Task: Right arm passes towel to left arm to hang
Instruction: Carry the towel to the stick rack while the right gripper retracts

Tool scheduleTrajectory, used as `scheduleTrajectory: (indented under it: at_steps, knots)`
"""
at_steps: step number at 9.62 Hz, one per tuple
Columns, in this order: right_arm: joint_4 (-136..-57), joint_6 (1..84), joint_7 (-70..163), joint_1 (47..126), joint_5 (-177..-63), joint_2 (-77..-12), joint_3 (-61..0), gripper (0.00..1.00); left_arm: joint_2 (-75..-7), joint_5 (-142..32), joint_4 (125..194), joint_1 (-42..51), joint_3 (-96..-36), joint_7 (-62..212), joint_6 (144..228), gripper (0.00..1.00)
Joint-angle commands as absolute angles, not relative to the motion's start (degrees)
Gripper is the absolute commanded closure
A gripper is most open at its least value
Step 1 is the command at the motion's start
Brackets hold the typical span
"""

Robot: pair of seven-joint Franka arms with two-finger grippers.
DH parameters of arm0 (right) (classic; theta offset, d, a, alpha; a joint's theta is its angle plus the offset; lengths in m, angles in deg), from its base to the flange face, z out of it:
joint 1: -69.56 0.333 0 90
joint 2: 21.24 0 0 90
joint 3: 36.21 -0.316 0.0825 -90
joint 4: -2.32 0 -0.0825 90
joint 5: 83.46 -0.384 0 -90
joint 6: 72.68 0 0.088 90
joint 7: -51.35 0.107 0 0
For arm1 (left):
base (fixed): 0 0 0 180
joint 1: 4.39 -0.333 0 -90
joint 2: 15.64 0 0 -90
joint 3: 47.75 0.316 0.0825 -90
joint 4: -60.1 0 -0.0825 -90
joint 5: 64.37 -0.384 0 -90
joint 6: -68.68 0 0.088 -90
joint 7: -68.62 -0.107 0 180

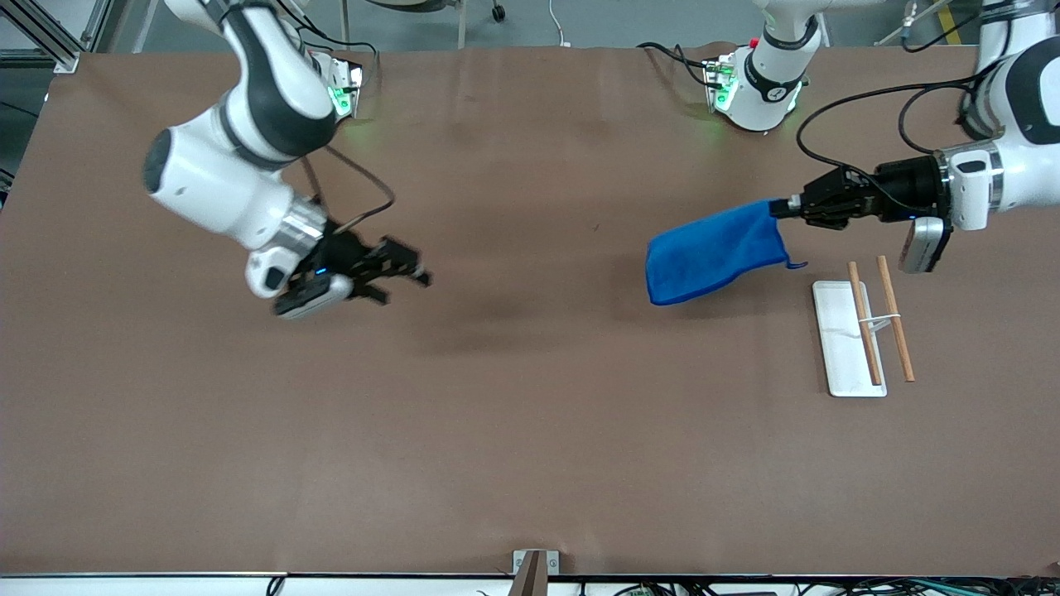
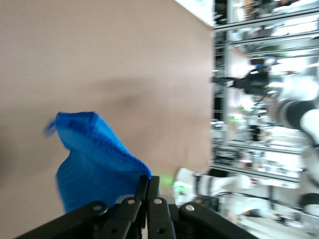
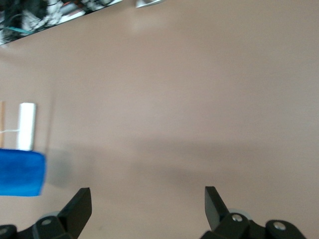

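The royal-blue towel hangs in the air from my left gripper, which is shut on one of its edges, over the table beside the rack. In the left wrist view the towel droops away from the closed fingers. My right gripper is open and empty, over the brown table toward the right arm's end. Its two fingertips stand wide apart in the right wrist view, where the towel shows at the edge.
A white base plate with two wooden rods lies on the table toward the left arm's end, nearer the front camera than the left gripper. It also shows in the right wrist view. The arms' bases stand at the table's back edge.
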State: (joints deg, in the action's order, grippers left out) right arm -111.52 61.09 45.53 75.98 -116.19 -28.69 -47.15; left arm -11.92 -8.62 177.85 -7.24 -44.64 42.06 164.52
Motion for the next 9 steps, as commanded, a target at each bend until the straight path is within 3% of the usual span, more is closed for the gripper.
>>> scheduleTrajectory:
  at_steps: [1,3,5,7,9]
  knots:
    - [-111.2,54.9,46.4,75.0,-102.5,-26.6,-39.1,0.00,-14.1,-16.8,176.6,-7.0,-43.0,42.2,166.7,1.00]
    - [-106.1,46.9,46.3,74.8,-92.1,-26.3,-33.3,0.00,-16.0,-22.1,173.4,-7.1,-38.2,42.3,166.8,1.00]
    - [-95.4,38.0,45.3,71.7,-82.4,-26.8,-32.9,0.00,-18.4,-29.4,171.6,-7.2,-35.5,41.6,171.8,1.00]
    - [-89.5,33.3,46.2,68.3,-81.8,-26.9,-32.7,0.00,-20.3,-35.0,171.4,-7.5,-34.9,41.6,178.4,1.00]
    - [-89.3,29.0,50.4,67.4,-81.7,-22.1,-32.6,0.00,-22.5,-35.5,168.8,-8.5,-29.6,39.2,178.5,1.00]
